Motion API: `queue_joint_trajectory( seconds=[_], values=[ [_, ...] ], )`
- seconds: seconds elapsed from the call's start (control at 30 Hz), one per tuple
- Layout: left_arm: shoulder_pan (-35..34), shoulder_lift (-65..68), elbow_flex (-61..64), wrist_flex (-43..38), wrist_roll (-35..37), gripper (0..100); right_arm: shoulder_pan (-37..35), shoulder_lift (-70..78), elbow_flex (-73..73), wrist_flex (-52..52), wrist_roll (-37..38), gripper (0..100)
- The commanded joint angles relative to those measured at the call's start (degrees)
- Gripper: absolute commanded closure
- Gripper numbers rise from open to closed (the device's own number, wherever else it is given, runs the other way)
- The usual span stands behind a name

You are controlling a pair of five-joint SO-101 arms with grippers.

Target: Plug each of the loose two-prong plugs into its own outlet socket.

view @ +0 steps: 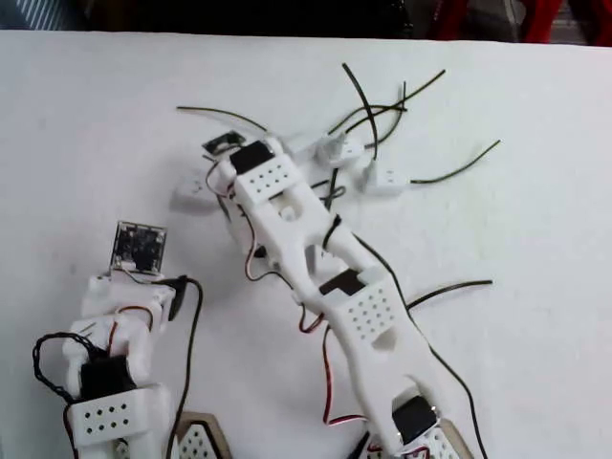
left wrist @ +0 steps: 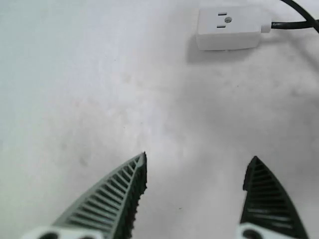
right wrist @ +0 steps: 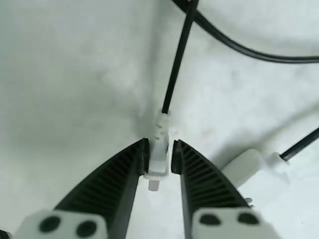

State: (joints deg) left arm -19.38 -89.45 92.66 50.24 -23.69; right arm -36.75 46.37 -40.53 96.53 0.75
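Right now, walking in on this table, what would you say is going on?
The right pincer is shut on a white plug with a black cord. The left pincer hangs open over the table, with an outlet socket lying ahead of it, nothing plugged into its face.

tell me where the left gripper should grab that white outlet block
Probably grip the outlet block across its two long sides, from above, with the open left gripper. It lies flat, slots up, and its cord leaves one short end.
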Motion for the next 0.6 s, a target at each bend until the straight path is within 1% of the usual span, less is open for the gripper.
queue_joint_trajectory(
  seconds=[0.0,0.23,0.57],
  values=[
    [-0.3,-0.5,-0.3,-1.1,-0.4,69,0.3,-2.2,-1.9,0.9,-0.4,92.5],
    [-0.3,-0.5,-0.3,-1.1,-0.4,69,0.2,-2.2,1.5,0.7,-0.4,92.5],
    [-0.3,-0.5,-0.3,-1.1,-0.4,69,0.3,-2.2,2.0,0.7,-0.3,92.6]
  ],
)
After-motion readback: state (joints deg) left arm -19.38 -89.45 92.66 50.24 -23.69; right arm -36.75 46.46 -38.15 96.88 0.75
